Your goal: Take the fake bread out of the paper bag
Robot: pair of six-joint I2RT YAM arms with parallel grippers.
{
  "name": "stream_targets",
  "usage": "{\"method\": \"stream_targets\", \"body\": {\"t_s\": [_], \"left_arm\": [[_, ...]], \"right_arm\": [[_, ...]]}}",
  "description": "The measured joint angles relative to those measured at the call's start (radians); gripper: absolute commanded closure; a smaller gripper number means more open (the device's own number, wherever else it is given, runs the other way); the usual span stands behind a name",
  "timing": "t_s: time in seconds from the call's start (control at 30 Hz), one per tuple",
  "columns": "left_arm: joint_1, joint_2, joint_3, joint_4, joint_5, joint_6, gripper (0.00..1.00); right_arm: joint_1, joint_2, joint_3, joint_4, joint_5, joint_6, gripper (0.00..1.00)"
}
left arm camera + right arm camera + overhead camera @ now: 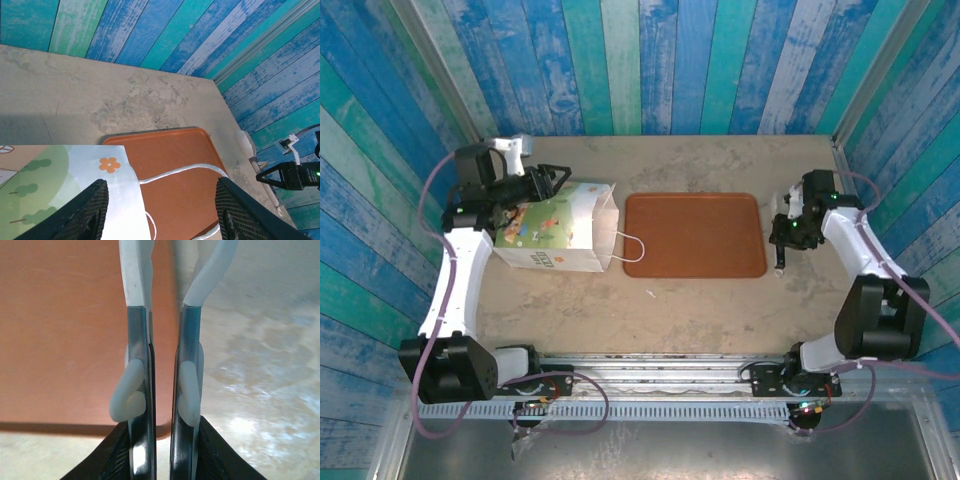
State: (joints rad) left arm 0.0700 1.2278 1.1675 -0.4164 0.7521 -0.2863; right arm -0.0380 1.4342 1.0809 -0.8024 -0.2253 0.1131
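1. The left fingers (100,210) are spread above the paper bag (555,230), which lies on its side, mouth toward the tray (695,235).
2. The right fingers (142,390) pinch a pale tool (135,275) beside the tray.
3. The bread is hidden.

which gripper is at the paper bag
The left gripper, jaws open at the paper bag's far edge. The right gripper sits across the tray, closed on white-tipped tongs.
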Motion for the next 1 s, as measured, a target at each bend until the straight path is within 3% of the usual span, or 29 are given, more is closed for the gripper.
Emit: {"method": "stream_targets", "body": {"t_s": [0.23,0.43,0.53,0.7,0.87,1.0], "left_arm": [[0.0,0.0,0.0,0.03,0.028,-0.041,0.38],[0.0,-0.001,0.0,0.034,0.034,-0.048,0.38],[0.0,-0.001,0.0,0.034,0.035,-0.048,0.38],[0.0,-0.001,0.0,0.034,0.035,-0.048,0.38],[0.0,-0.001,0.0,0.034,0.036,-0.047,0.39],[0.0,-0.002,-0.013,0.035,0.035,-0.047,0.39]], "right_arm": [[0.138,-0.154,0.016,0.062,-0.176,-0.095,0.66],[0.201,-0.205,-0.002,0.126,-0.239,-0.132,0.65],[0.203,-0.162,0.008,0.106,-0.169,-0.126,0.62],[0.132,0.025,0.056,0.031,0.086,-0.059,0.63],[-0.04,0.166,0.023,0.026,0.185,-0.042,0.62],[-0.061,0.241,0.015,0.047,0.217,-0.046,0.62]]}}
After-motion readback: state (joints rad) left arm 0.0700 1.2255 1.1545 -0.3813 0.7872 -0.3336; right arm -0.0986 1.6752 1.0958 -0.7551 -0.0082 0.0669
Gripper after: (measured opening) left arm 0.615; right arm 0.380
